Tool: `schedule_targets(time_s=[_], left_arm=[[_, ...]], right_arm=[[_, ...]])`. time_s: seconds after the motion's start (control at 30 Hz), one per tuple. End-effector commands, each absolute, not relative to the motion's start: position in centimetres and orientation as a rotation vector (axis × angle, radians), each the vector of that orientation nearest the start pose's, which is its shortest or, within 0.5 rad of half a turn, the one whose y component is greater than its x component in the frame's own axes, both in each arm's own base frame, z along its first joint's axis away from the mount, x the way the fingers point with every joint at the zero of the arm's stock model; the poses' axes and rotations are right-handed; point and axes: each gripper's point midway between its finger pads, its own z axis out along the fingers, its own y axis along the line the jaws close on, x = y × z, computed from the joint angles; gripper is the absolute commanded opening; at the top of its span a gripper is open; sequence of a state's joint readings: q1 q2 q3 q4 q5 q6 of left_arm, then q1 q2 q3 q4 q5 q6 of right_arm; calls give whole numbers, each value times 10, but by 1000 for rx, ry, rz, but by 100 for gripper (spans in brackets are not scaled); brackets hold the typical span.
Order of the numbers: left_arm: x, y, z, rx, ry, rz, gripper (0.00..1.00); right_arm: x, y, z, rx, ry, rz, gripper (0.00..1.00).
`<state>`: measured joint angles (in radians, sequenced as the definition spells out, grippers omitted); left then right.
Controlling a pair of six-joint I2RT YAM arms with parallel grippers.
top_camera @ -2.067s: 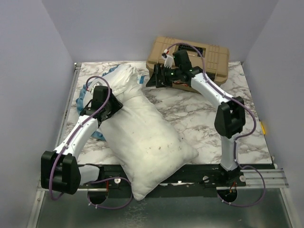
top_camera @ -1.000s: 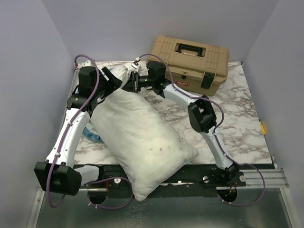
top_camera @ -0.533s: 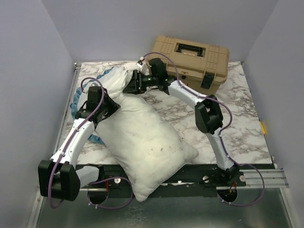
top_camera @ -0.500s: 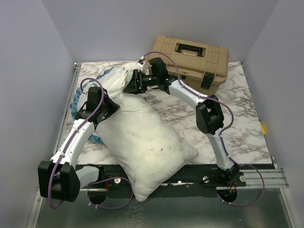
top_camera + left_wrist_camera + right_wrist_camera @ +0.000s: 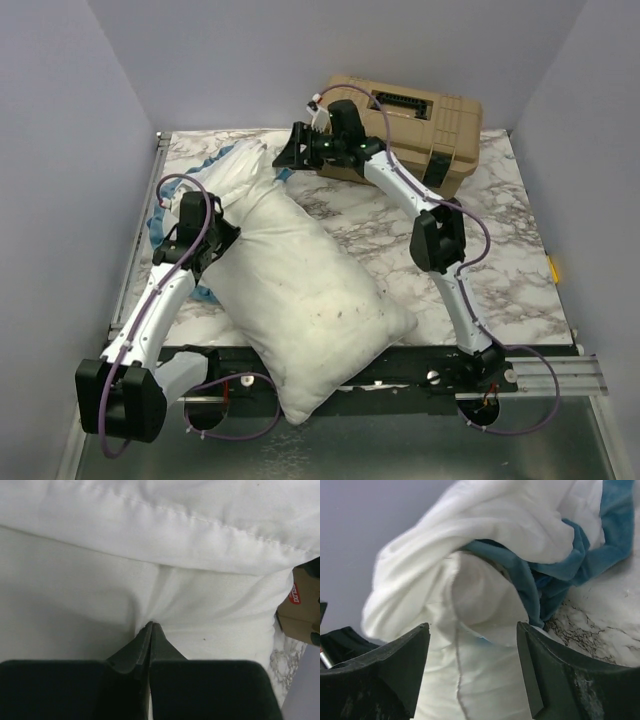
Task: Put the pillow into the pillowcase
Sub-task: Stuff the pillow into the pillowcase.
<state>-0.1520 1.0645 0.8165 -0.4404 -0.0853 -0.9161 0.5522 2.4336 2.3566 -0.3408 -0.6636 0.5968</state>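
Marble table (image 5: 500,270): the pillow (image 5: 310,300) lies diagonally, its upper-left end capped by the pillowcase (image 5: 235,170); the left gripper (image 5: 150,627) is clenched on white cloth (image 5: 165,595), the right gripper (image 5: 288,155) hangs released above. It should likely seize the blue rim (image 5: 580,560) and draw downward.

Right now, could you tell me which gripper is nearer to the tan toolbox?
Right. The right gripper is open just left of the tan toolbox, above the far end of the pillow; the left gripper, shut, sits at its left side, much farther away.
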Motion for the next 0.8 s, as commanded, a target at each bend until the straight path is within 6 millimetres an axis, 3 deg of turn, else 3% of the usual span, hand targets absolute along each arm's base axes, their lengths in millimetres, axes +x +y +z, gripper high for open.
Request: schedule_targets(time_s=[0.0, 0.13, 0.2, 0.27, 0.3, 0.4, 0.53, 0.63, 0.77], left_arm=[[289, -54, 134, -950, 2211, -362, 0], [287, -57, 136, -926, 2219, -385, 0], [293, -60, 149, -874, 2200, -408, 0], [303, -65, 173, -758, 2182, -431, 18], [311, -67, 194, -693, 2152, -443, 28], [328, -71, 248, -494, 2077, -447, 52], [347, -77, 310, -272, 1989, -428, 65], [364, -75, 328, -188, 1973, -363, 68], [388, -76, 316, -126, 2032, -270, 69]], right_arm=[[469, 467, 183, -429, 2157, 1526, 70], [448, 484, 199, -514, 2081, 1683, 45], [434, 488, 202, -547, 2062, 1743, 25], [419, 492, 198, -578, 2059, 1781, 9], [411, 495, 194, -597, 2070, 1790, 3], [381, 506, 184, -680, 2092, 1837, 0], [344, 518, 177, -770, 2115, 1863, 0], [322, 524, 174, -804, 2135, 1873, 0], [306, 528, 173, -806, 2161, 1885, 0]])
